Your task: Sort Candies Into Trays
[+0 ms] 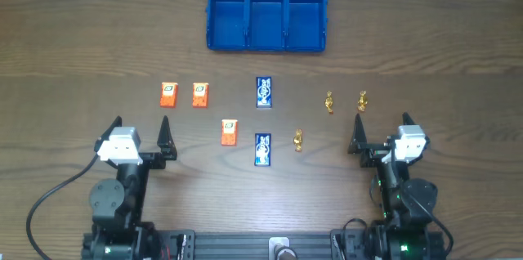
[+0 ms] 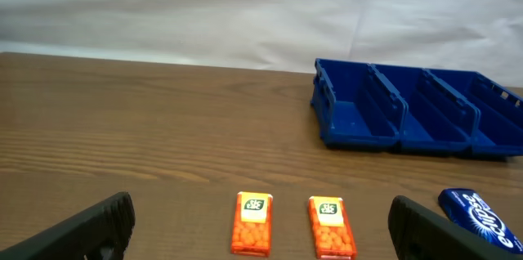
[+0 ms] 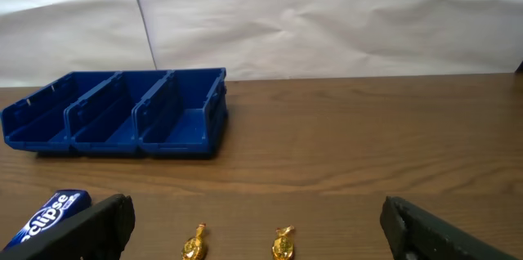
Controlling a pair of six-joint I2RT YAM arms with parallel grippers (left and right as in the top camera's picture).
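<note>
A blue tray [image 1: 266,38] with three compartments stands at the back of the wooden table, also seen as the tray [image 2: 409,121] and the tray [image 3: 122,125]. Three orange candy boxes [image 1: 168,94] [image 1: 200,94] [image 1: 230,132] lie left of centre; two of them [image 2: 252,223] [image 2: 331,226] show in the left wrist view. Two blue packs [image 1: 263,91] [image 1: 262,149] lie in the middle. Three gold-wrapped candies [image 1: 329,101] [image 1: 362,100] [image 1: 299,140] lie to the right. My left gripper [image 1: 140,133] and right gripper [image 1: 382,129] stand open near the table's front, holding nothing.
The table's far corners and both sides are bare wood. A white backdrop rises behind the table. Two gold candies [image 3: 194,244] [image 3: 283,244] lie just ahead of my right gripper.
</note>
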